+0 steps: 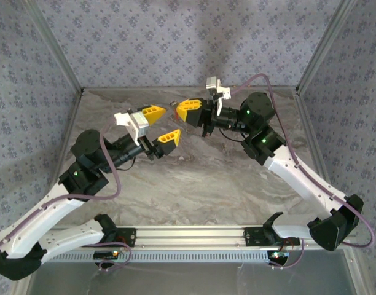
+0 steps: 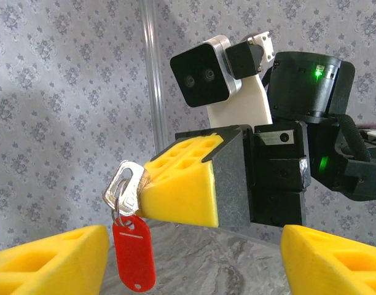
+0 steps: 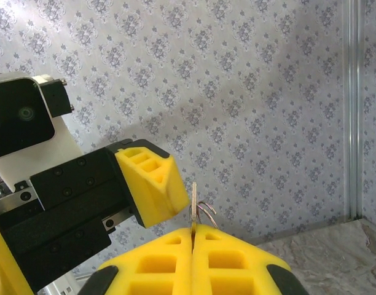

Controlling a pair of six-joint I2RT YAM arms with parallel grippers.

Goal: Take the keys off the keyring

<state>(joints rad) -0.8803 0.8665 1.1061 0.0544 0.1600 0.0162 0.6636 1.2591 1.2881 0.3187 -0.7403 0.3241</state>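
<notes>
A small keyring with a flat red plastic tag [image 2: 134, 249] hangs in the air off the tip of the right gripper [image 2: 176, 178]. The tag dangles straight down below a silvery split ring. Two flat silvery metal keys [image 2: 123, 184] sit on that ring, and the right gripper's two yellow foam-like fingers [image 2: 188, 184] are pressed together on them, pinching the keys between their tips.

From the right wrist, the right gripper [image 3: 192, 232] shows its two fingers meeting along a closed seam. A key blade [image 3: 193, 198] stands edge-on out of that seam, and thin loops of the ring curl just to its right. In the overhead view the bundle at the right gripper [image 1: 187, 110] tip is too small to make out clearly.

The left gripper [image 1: 169, 121] faces the right gripper tip to tip, its jaws spread wide and holding nothing. Its own two yellow fingers [image 2: 50, 261] frame the bottom corners of the left wrist view. The red tag hangs just beside the left-hand one, and whether they touch cannot be told. One left finger [image 3: 148, 184], on its black mount, sits just left of the right gripper's pinched tips, close to the key blade.

Above the right gripper is its black-and-white wrist camera [image 2: 203, 70]. Below the right gripper lies the grey marbled table [image 1: 194, 178]. Behind it stands a wall of grey floral-patterned paper [image 1: 176, 43].
</notes>
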